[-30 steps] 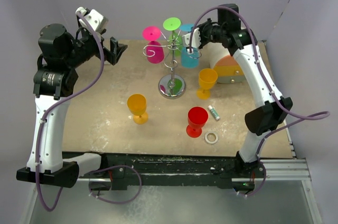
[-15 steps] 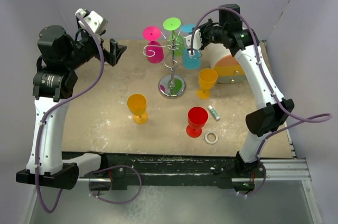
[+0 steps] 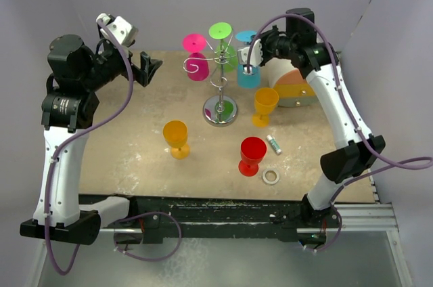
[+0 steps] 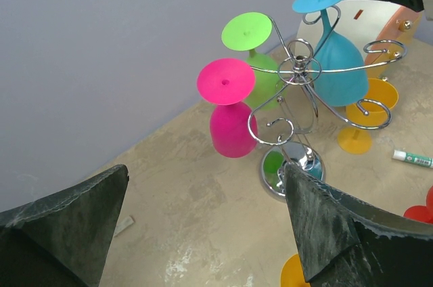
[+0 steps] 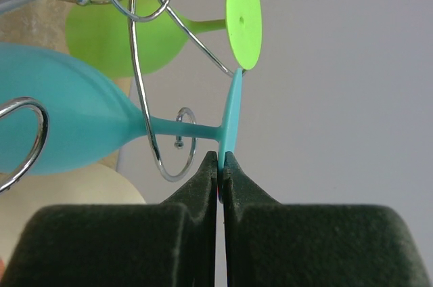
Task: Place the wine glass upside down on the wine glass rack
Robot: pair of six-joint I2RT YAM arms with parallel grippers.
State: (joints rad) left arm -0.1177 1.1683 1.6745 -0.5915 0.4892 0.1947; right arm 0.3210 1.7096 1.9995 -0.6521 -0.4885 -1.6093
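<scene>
The wine glass (image 3: 247, 74) is turquoise and hangs upside down at the right side of the chrome wine glass rack (image 3: 220, 107). My right gripper (image 3: 252, 49) is shut on the rim of its round foot. In the right wrist view the gripper (image 5: 220, 155) pinches the foot edge-on, and the wine glass's stem (image 5: 169, 128) crosses a curled wire arm of the rack (image 5: 145, 91). My left gripper (image 3: 150, 67) stands open at the back left, away from the rack, with nothing between its fingers (image 4: 318, 226).
A pink glass (image 3: 197, 67) and a green glass (image 3: 226, 57) hang upside down on the rack. Two orange glasses (image 3: 177, 137) (image 3: 264, 104) and a red glass (image 3: 252, 153) stand upright on the table. A white ring (image 3: 271, 177), a small tube (image 3: 274, 143) and a round white-and-orange box (image 3: 294, 87) lie to the right.
My right arm has shifted a little to the right, carrying the turquoise glass slightly outward along the rack arm. The left arm has stayed still.
</scene>
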